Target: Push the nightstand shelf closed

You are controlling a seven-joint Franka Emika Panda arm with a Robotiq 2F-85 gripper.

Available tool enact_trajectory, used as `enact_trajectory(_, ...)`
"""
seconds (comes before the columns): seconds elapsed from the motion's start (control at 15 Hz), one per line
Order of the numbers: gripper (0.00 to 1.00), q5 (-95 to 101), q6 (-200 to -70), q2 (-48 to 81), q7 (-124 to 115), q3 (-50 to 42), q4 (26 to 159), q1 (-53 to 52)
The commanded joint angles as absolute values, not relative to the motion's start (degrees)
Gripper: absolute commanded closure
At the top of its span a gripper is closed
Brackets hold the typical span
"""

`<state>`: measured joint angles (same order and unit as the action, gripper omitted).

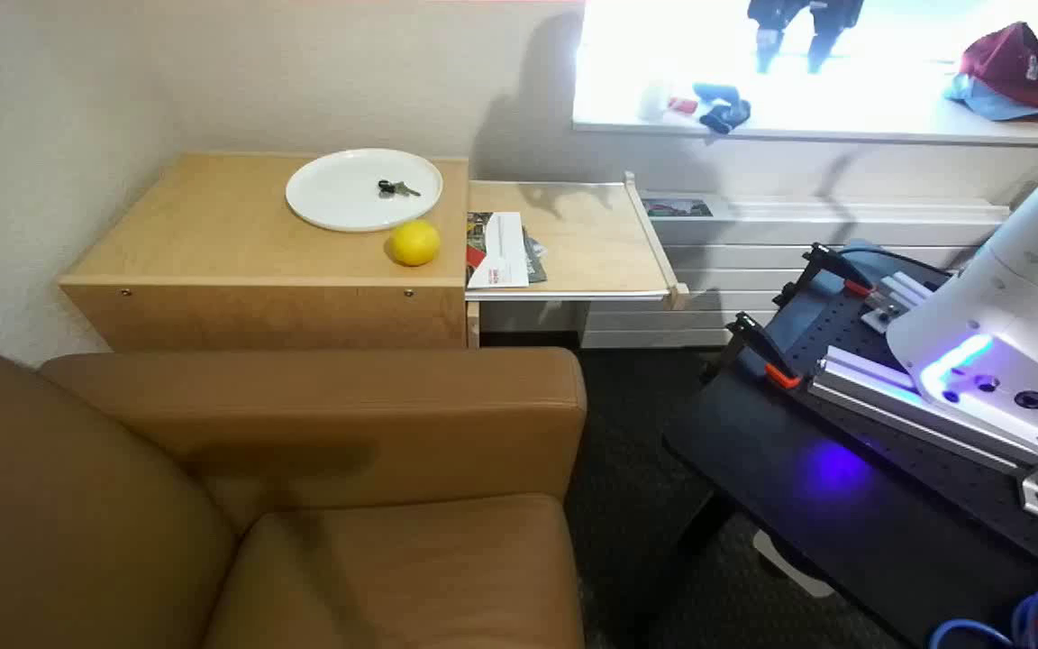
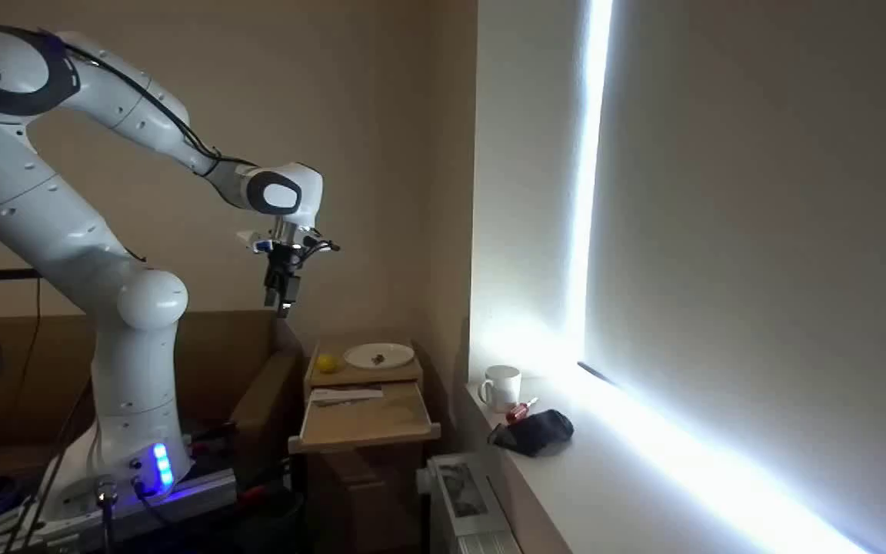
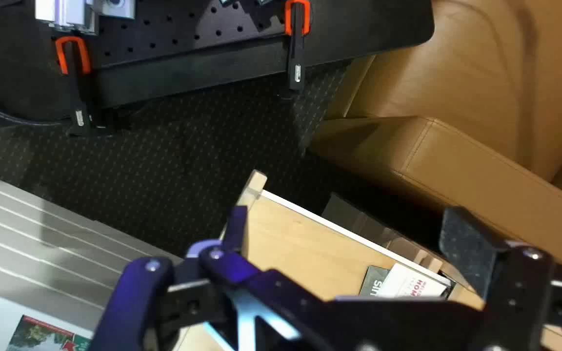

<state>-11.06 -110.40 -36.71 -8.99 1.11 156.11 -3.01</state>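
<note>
While the nightstand shelf [image 1: 587, 221], papers [image 1: 508, 254] at its inner end, stands drawn out from the nightstand [image 1: 213, 225], the gripper [image 3: 348, 229] hangs higher and apart, spread wide, holding nothing; that height presumably allows descent outside the front rail [image 1: 655, 239].

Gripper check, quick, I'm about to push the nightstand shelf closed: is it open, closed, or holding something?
Gripper: open, its fingers wide apart in the wrist view, holding nothing.
</note>
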Motion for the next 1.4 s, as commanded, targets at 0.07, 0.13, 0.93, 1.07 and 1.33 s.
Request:
enact_trajectory(0.07, 0.0, -11.5, -110.7, -35.0, -9.2, 1.8, 155.7, -2.2)
enact_trajectory(0.13, 0.0, -11.7, -113.5, -33.1, -10.2, 1.7, 155.6, -1.3)
enact_trajectory(0.93, 0.0, -18.3, -126.6, 1.3, -13.5, -15.2, 144.8, 13.5)
enact_trajectory(1.07, 0.0, -22.4, -130.0, 5.4, -12.1, -15.3, 143.9, 13.6)
enact_trajectory(1.33, 0.0, -24.8, -137.6, 8.0, -11.0, -14.9, 143.1, 14.0)
